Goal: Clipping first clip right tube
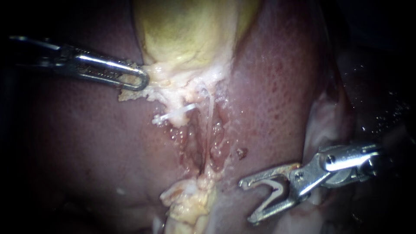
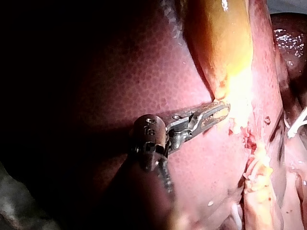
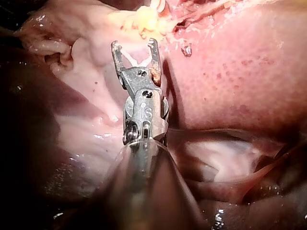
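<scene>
- The left instrument [image 1: 138, 80] is clamped, jaws narrow, on the gallbladder's [image 1: 190, 34] pale lower edge
- The right tube [image 1: 210, 113] is stretched below the gallbladder
- A clip [image 1: 274, 190] is held in the right instrument's [image 1: 248, 203] wide-spread jaws, well apart from the tube

The endoscope looks from close range onto the liver [image 1: 86, 143]. My left instrument [image 1: 138, 81] and my right instrument [image 1: 248, 203] come into its view from opposite sides. My left wrist camera sits behind my left instrument and looks along the shaft to the gallbladder [image 2: 220, 43] that its jaws grip. My right wrist camera looks along my right instrument from nearer in, past the clip [image 3: 135, 60] held in its jaws, to the yellow fatty tissue [image 3: 144, 21] just ahead. All three views share that fat and the liver beside it.
</scene>
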`<state>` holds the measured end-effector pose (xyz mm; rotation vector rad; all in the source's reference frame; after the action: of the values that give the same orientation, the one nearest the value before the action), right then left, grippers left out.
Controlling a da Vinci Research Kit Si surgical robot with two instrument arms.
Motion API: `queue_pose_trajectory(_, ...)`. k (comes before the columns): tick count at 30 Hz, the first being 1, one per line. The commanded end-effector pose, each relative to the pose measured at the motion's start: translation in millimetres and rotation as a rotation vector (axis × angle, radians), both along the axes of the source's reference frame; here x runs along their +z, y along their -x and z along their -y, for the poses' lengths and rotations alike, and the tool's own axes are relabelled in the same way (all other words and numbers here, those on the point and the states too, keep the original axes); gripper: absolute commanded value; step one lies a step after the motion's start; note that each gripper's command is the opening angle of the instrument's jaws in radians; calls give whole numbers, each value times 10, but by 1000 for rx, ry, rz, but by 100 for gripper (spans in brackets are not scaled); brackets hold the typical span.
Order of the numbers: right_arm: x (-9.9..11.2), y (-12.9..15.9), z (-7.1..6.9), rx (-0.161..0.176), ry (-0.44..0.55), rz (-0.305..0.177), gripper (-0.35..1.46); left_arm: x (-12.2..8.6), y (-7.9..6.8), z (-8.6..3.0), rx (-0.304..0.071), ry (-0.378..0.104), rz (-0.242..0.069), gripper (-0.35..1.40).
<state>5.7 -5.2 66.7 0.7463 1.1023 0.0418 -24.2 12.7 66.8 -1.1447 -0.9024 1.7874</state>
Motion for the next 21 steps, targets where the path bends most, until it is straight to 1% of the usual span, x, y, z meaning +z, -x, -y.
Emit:
queue_pose_trajectory(1,0,0,0,0,0,0,44,-5,-3,-2,2,-2,2,-35)
queue_pose_trajectory(3,0,0,0,0,0,0,44,-15,-12,-9,4,-9,6,-35)
queue_pose_trajectory(6,0,0,0,0,0,0,44,-34,-30,-21,-17,-16,-5,-35)
queue_pose_trajectory(8,0,1,0,0,0,0,44,-51,-47,-33,-27,4,-14,-35)
queue_pose_trajectory(9,0,1,0,0,0,0,44,-60,-56,-41,-37,12,-13,-35)
queue_pose_trajectory(13,0,2,0,-1,0,-1,44,-78,-76,-61,-60,25,-14,-35)
queue_pose_trajectory(15,0,2,0,-1,0,-1,44,-80,-79,-62,-64,30,-17,-35)
queue_pose_trajectory(18,-1,2,-1,-2,0,2,44,-78,-79,-60,-68,32,-21,-35)
queue_pose_trajectory(21,-3,-1,-4,5,-6,-7,44,-77,-78,-59,-69,33,-21,-35)
